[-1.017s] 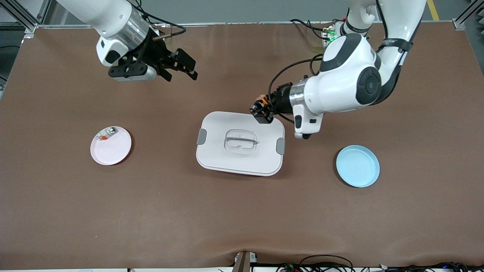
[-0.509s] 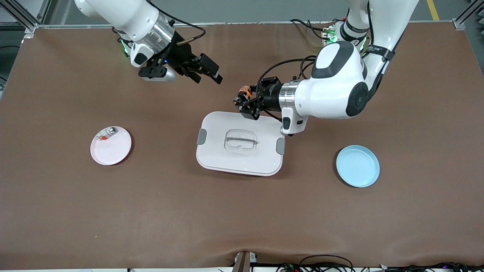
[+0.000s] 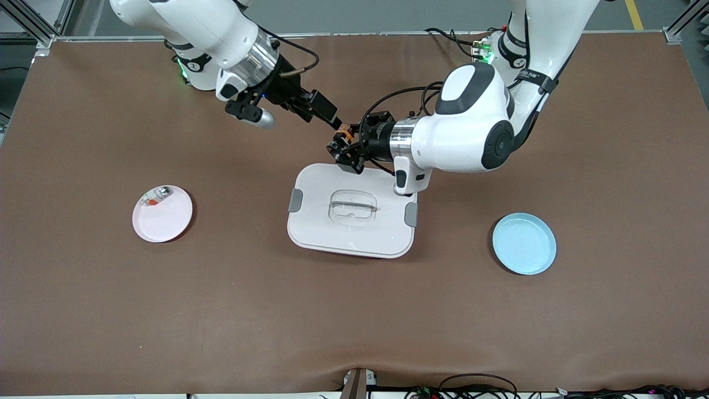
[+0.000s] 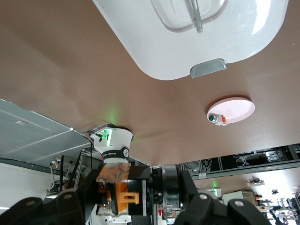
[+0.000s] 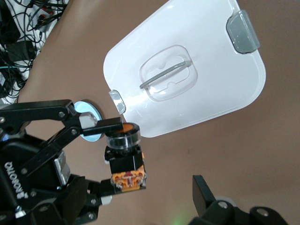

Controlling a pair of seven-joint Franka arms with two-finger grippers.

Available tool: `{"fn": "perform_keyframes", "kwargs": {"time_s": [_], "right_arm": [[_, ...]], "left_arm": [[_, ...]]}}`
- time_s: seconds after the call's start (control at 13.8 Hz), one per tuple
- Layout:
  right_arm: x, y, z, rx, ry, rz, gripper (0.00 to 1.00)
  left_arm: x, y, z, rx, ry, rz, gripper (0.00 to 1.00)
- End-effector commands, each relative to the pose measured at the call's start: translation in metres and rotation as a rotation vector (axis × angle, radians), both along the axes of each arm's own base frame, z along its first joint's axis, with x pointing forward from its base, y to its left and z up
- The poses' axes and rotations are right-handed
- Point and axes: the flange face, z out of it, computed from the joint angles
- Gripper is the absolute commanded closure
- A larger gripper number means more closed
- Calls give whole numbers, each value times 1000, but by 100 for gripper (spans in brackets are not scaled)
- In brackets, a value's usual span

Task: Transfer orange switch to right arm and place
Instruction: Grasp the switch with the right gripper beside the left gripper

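2 arms, 2 plates, 1 white lidded box (image 3: 388, 238), 1 orange switch (image 3: 344, 133).

Pink plate (image 3: 166, 221) lying toward right arm's end of table, carrying small clear-silver piece (image 3: 160, 192); blue plate (image 3: 524, 244) lying toward left arm's end.

Left gripper (image 3: 343, 151) hanging over box's edge, fingers clamping switch.

Right wrist view showing switch's cap (image 5: 123, 133) and orange base, hardly visible from front.

Right gripper (image 3: 327, 113) sitting just beside switch, fingers spreading wide, gripping nothing.

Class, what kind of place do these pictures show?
Probably a robotics lab: two arms meet over a brown-covered table, the left gripper holding an orange switch, with loose cables along the edge.
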Motion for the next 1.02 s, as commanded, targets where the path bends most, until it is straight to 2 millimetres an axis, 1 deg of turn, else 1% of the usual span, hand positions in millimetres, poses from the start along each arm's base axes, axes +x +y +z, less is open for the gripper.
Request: {"fn": "perform_keyframes", "kwargs": {"time_s": [0.0,0.44,0.87,0.94], "right_arm": [[8,13,0,15,15,-20,0],[7,22,-18,-7,39,-7,0],[3,27,-21,-10,43,3,0],[3,28,-21,-10,43,4,10]], "left_arm": [[-3,-11,6,-11,18,17,100],[-7,-16,5,1,28,18,100],[-10,-19,5,4,25,12,100],[-9,-19,5,5,24,14,100]]}}
